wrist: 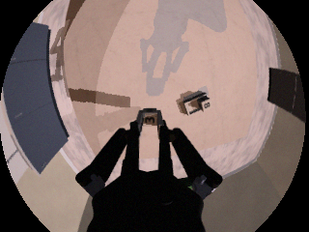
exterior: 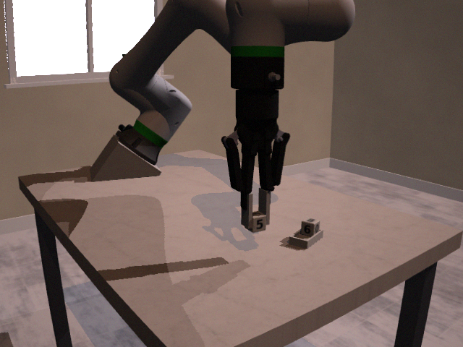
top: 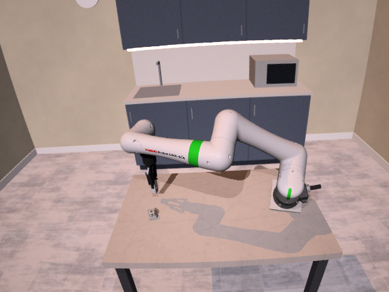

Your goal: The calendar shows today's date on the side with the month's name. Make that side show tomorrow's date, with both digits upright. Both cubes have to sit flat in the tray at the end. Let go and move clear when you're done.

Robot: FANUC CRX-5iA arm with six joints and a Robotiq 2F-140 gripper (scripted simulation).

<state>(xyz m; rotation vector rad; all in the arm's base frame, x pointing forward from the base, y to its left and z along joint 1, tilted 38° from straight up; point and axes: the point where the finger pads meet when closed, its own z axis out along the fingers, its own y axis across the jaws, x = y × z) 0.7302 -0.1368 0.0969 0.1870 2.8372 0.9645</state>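
- My tool [top: 154, 190] [exterior: 256, 219] [wrist: 150, 115] is clamped on one cube [exterior: 259, 224] [wrist: 150, 120], raised above the worktop [top: 257, 207] [exterior: 336, 269] [wrist: 224, 130]; its 5 shows in the exterior view, a 3 in the wrist view.
- The tray [top: 153, 218] [exterior: 298, 242] [wrist: 195, 111] sits on the left part of the worktop in the top view, nearer than my tool and apart from it.
- The second cube [top: 151, 212] [exterior: 307, 228] [wrist: 205, 103] takes up the far right end of the tray in the exterior view, a 6 facing out; the near left end is bare.
- Beyond the worktop I see a sink [top: 158, 90] and tap [top: 160, 73] at left, a microwave [top: 273, 70] at right.
- I count two cubes, one tray, one sink, one tap, one microwave.
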